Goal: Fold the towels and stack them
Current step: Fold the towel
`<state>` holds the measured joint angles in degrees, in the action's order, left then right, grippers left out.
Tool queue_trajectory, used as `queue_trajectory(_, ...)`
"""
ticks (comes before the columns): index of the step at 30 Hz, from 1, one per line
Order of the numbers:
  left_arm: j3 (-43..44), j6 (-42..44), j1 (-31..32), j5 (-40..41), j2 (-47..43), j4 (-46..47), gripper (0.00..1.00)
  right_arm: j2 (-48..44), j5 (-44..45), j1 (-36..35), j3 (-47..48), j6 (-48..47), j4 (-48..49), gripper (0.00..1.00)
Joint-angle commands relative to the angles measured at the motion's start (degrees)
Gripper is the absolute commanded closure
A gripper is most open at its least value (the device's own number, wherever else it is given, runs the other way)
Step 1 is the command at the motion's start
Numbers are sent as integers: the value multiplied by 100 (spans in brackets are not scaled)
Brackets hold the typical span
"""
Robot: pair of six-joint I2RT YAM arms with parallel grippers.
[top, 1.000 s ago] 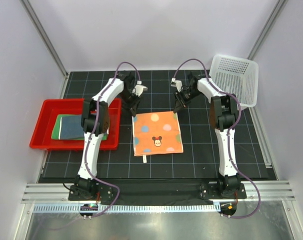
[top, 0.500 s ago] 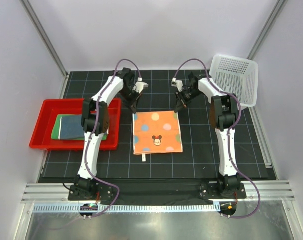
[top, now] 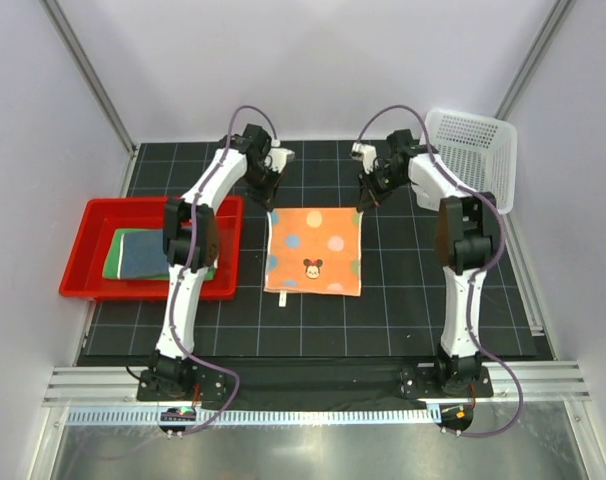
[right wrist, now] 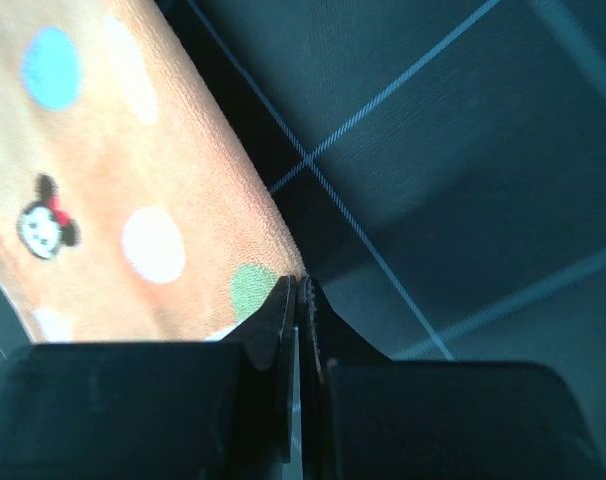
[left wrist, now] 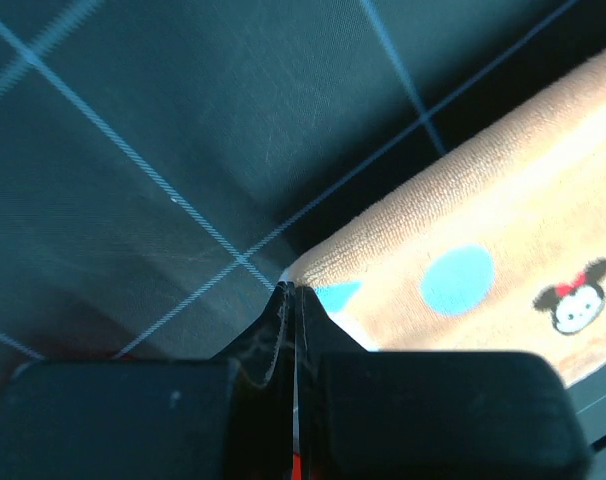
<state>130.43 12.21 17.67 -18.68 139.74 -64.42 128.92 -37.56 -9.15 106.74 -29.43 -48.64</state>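
Left hand, right hand on towel

black work mat with a pale grid, enclosed by plain whitish walls and slanting aluminium posts; slotted aluminium rails and a brushed metal sheet border its near edge; light even, diffuse.
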Motion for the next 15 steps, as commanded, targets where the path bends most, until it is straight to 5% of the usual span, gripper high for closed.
queue_trajectory(1, -8, -446, -45, 155, -1053, 736, 100, -1447, 556, 106, -257, 385, 1082, 99)
queue_trajectory(15, -1150, -667, 464, 470, -3584, 1011, 100, -4611, 698, 98, -1567, 851, 1437, 99)
